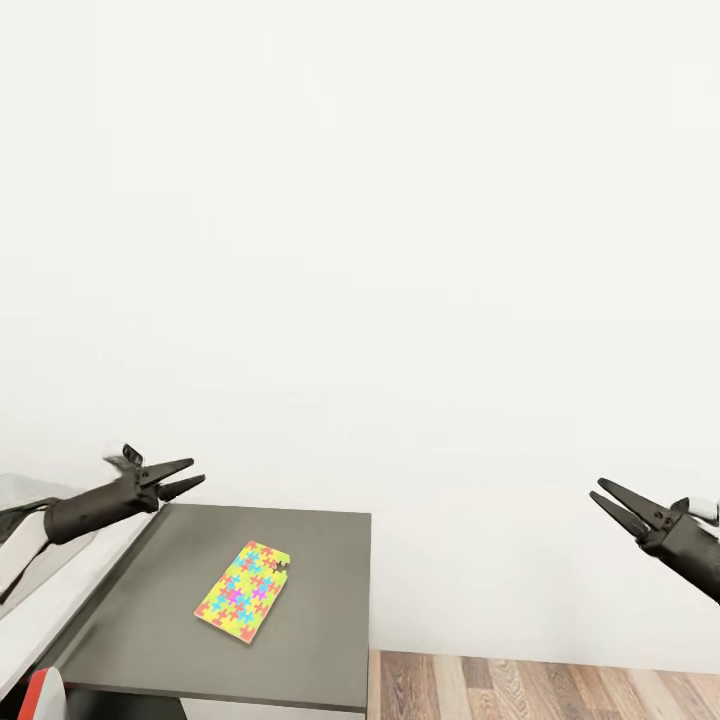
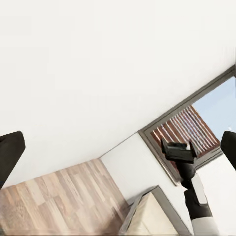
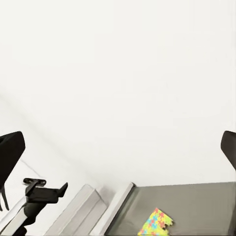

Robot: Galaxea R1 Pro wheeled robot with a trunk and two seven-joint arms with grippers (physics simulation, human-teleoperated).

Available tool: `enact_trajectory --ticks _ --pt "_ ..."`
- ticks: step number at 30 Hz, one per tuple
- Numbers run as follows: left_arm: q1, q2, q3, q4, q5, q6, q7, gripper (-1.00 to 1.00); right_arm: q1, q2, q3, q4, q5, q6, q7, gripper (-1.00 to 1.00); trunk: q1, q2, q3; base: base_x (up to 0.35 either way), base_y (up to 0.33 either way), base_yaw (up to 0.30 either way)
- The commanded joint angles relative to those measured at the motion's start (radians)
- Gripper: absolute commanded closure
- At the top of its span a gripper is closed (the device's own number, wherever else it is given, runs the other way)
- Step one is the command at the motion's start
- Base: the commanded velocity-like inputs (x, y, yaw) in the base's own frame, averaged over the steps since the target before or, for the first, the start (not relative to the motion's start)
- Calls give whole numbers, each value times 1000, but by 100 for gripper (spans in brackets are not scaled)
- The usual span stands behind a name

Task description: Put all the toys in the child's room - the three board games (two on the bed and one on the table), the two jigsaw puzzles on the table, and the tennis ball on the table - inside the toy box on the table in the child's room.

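Note:
One jigsaw puzzle [image 1: 245,591], a thin sheet of yellow, pink, blue and green pieces, lies flat on a dark-grey-topped cabinet [image 1: 300,650]. The right wrist view catches it too [image 3: 156,223]. My left gripper [image 1: 197,472] hangs open above the cabinet's far left corner, empty. My right gripper [image 1: 596,490] is open and empty, in the air well to the right of the cabinet. The pale table [image 1: 60,600] edge runs along the cabinet's left side. A pale grey shape [image 1: 20,495] on it behind my left arm may be the toy box; I cannot tell. The board games, tennis ball and bed are out of view.
A blank white wall fills the space ahead. Wood-plank floor [image 1: 540,685] shows to the right of the cabinet. The left wrist view looks past my right arm [image 2: 191,182] to a dark-framed window [image 2: 184,130] and a beige, grey-edged corner [image 2: 150,216].

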Motion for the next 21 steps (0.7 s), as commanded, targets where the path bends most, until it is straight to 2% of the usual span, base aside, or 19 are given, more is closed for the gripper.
enact_trajectory --ticks 1,3,4,6,7,8,9,10,11,13,15,16,17,18,19,20,21 --pt "-4 -22 -10 1 -18 8 50 -100 -1 0 11 1 1 5 -29 -100 0 -1 -2 0 0 0" --pt "-6 -47 -15 1 -41 10 109 -100 -2 0 26 2 2 5 -62 -100 0 -1 -2 0 0 0" --pt "-9 -72 -18 1 -63 13 176 -100 -2 -1 41 2 2 5 -95 -100 0 -1 -2 0 0 0" --pt "-11 -96 -20 2 -81 15 250 -100 -2 -1 54 2 2 6 -126 -100 0 -1 -2 0 0 0" --pt "-15 -117 -22 2 -96 16 332 -100 -3 -1 63 2 2 6 -155 -100 0 -1 -2 0 0 0" --pt "-17 -126 -23 2 -101 17 376 -100 -3 -1 66 3 2 6 -169 -100 0 -1 -2 0 0 0" --pt "-25 -142 -24 2 -109 18 466 -100 -3 -1 71 3 1 6 -194 -100 0 -1 -2 0 0 0" --pt "-30 -149 -24 3 -112 18 513 -100 -3 -1 72 3 1 6 -205 -100 0 -1 -2 0 0 0" --pt "-41 -164 -25 3 -116 20 609 -100 -3 -1 75 3 1 6 -226 -100 0 -1 -2 0 0 0" --pt "-52 -181 -25 3 -118 21 705 -100 -4 -1 76 3 1 6 -244 -100 0 -1 -2 0 0 0" --pt "-75 -222 -27 5 -119 25 881 -100 -4 -1 78 2 1 6 -273 -100 0 -1 -2 0 0 0" --pt "-79 -234 -27 6 -119 26 920 -100 -4 -1 78 2 1 6 -280 -100 0 -1 -2 0 0 0" --pt "-85 -257 -28 8 -120 30 993 -100 -4 -1 79 2 1 6 -294 -100 0 -1 -2 0 0 0" --pt "-87 -269 -29 9 -121 31 1028 -100 -4 -1 79 2 1 6 -302 -100 0 -1 -2 0 0 0" --pt "-92 -293 -30 12 -126 33 1093 -100 -3 -1 80 2 1 6 -319 -100 0 -1 -2 0 0 0" --pt "-94 -305 -31 16 -130 34 1125 -100 -3 0 80 1 1 6 -328 -100 0 -1 -2 0 0 0" --pt "-97 -327 -31 25 -146 35 1184 -100 -3 0 83 1 1 6 -346 -100 0 -1 -2 0 0 0"
